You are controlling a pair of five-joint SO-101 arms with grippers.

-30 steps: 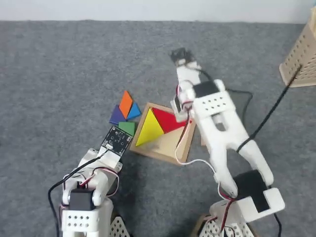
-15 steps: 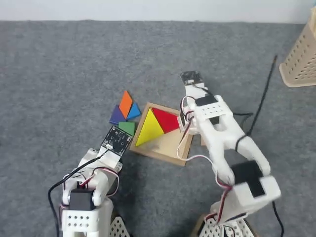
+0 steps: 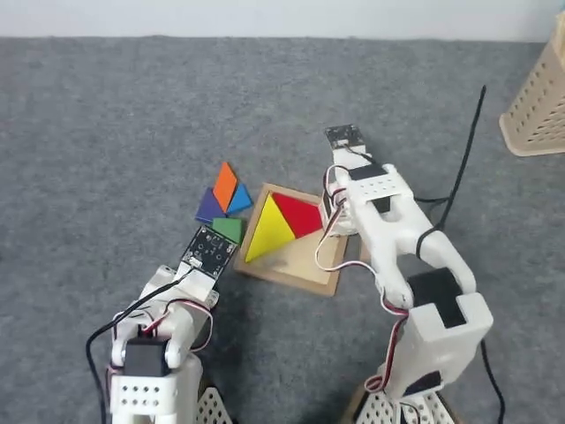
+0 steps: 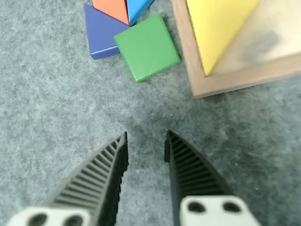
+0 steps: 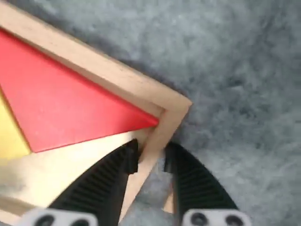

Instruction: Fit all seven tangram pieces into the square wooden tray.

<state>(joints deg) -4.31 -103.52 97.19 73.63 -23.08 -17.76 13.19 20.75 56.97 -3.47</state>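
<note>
R wrist view: my right gripper (image 5: 149, 149) sits astride the rim of the square wooden tray (image 5: 101, 68) close to a corner, 1 finger inside over the bare floor, 1 outside over the grey carpet (image 5: 235, 56). Gap narrow, both fingers tight to the wall; I read it as pinching the rim. Red triangle (image 5: 70, 103) lies in the tray, its tip just beside the inner finger, with a strip of yellow triangle (image 5: 9, 136) against its edge

L wrist view: my left gripper (image 4: 146, 139) hangs over carpet, fingers a little apart, nothing between them. Ahead lies the green square (image 4: 147, 47), touching the purple piece (image 4: 101, 33); orange parallelogram (image 4: 110, 7) and blue triangle (image 4: 138, 5) are cut off by the frame edge. Green square is near the tray corner, a strip of carpet between

High view: yellow and red lie edge to edge in the tray, the rest of its floor bare wood. The 4 loose pieces cluster just beside its left corner. Right arm (image 3: 388, 230) lies over the tray's right corner and covers the grip; left arm's wrist board (image 3: 210, 250) overlaps part of the green square

Around: slatted wooden basket (image 3: 538, 97) cut off at the right edge; black cable (image 3: 463, 177) rises from the right arm

Unclear: tan sliver (image 5: 167, 203) low between my right fingers, cannot tell what it is
</note>
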